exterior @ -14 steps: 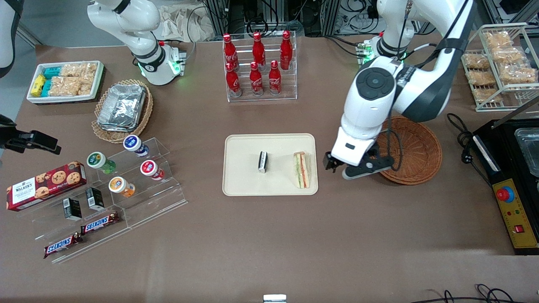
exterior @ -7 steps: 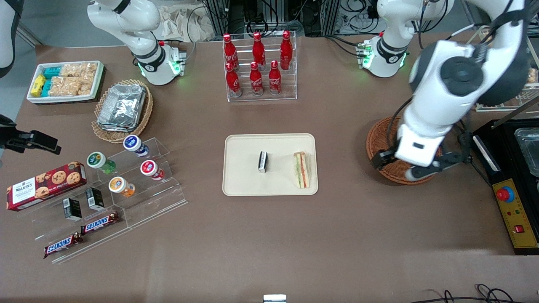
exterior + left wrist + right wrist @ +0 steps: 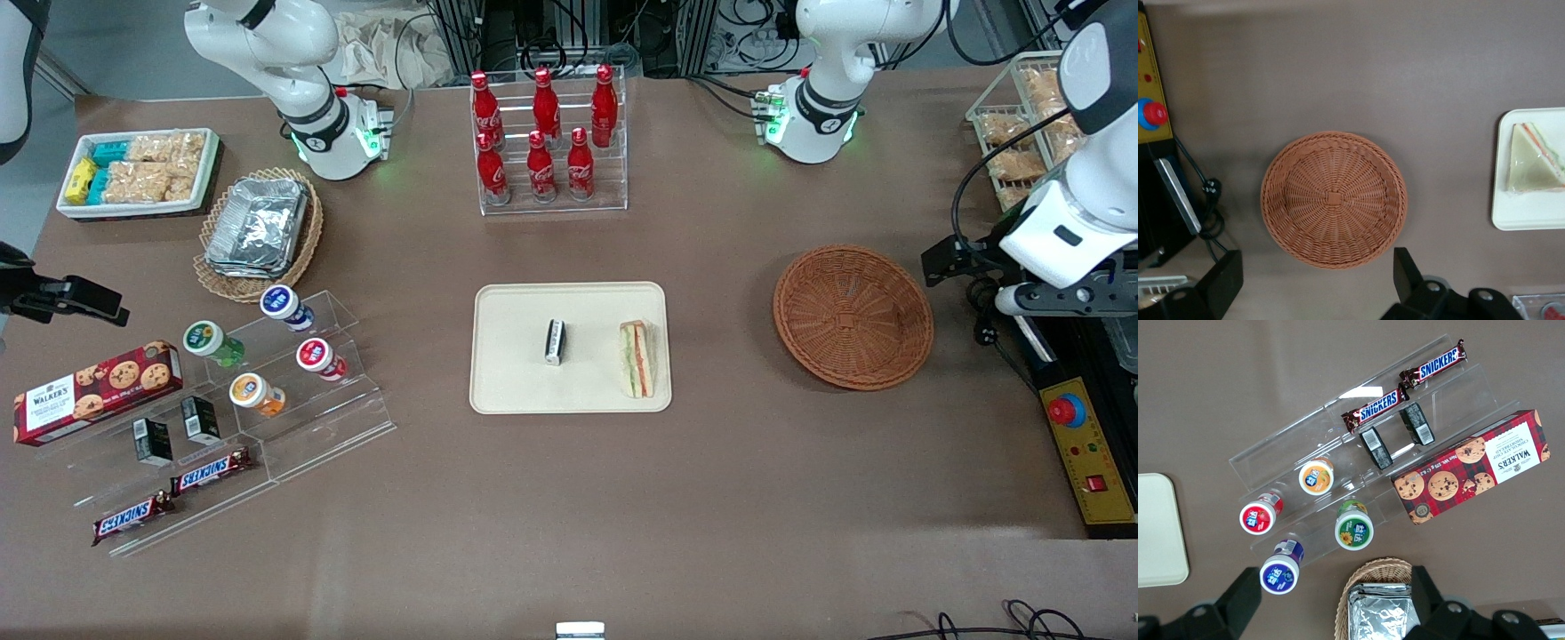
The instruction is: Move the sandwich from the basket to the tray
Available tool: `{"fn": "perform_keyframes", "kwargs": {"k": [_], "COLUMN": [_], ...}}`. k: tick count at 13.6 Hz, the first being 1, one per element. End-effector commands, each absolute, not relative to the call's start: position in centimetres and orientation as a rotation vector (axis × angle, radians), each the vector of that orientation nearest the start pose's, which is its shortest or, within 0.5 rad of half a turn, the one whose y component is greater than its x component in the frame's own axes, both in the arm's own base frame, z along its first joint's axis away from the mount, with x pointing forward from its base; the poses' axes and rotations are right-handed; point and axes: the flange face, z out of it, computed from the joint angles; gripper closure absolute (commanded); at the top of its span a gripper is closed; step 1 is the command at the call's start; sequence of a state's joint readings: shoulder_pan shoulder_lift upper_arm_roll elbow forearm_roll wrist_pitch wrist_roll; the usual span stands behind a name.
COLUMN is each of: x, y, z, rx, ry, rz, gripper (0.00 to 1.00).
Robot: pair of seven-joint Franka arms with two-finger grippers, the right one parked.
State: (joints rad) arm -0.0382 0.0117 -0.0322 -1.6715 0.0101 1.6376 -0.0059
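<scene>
The sandwich [image 3: 637, 358] lies on the cream tray [image 3: 516, 382], by the tray edge nearest the basket, and a small black-and-white packet [image 3: 555, 341] lies mid-tray. The round reddish-brown basket [image 3: 853, 316] holds nothing. My gripper [image 3: 944, 260] hangs above the table beside the basket, toward the working arm's end, open with nothing between its fingers. The left wrist view looks straight down on the empty basket [image 3: 1333, 198], with the sandwich [image 3: 1535, 160] and a corner of the tray [image 3: 1525, 217] at the picture's edge; the gripper [image 3: 1315, 283] stands wide open there.
A black cable [image 3: 978, 293] and a control box with a red button [image 3: 1089, 444] lie under the arm. A wire rack of snacks [image 3: 1049, 133] and a cola bottle rack [image 3: 547, 142] stand farther from the front camera. An acrylic stand of snacks [image 3: 258, 391] sits toward the parked arm's end.
My gripper has swung from beside the tray, across the basket, toward the working arm's end of the table. The sandwich has stayed on the tray.
</scene>
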Motion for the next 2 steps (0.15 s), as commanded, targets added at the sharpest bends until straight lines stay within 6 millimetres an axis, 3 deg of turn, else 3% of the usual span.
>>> {"fn": "perform_keyframes", "kwargs": {"k": [1,2], "x": [56.78,57.12], "y": [-4.18,-4.04], "z": [58.98,58.81], "rx": [-3.124,-3.126], "ry": [0.162,0.162], "rz": [0.045,0.048], "gripper": [0.00,0.00]}}
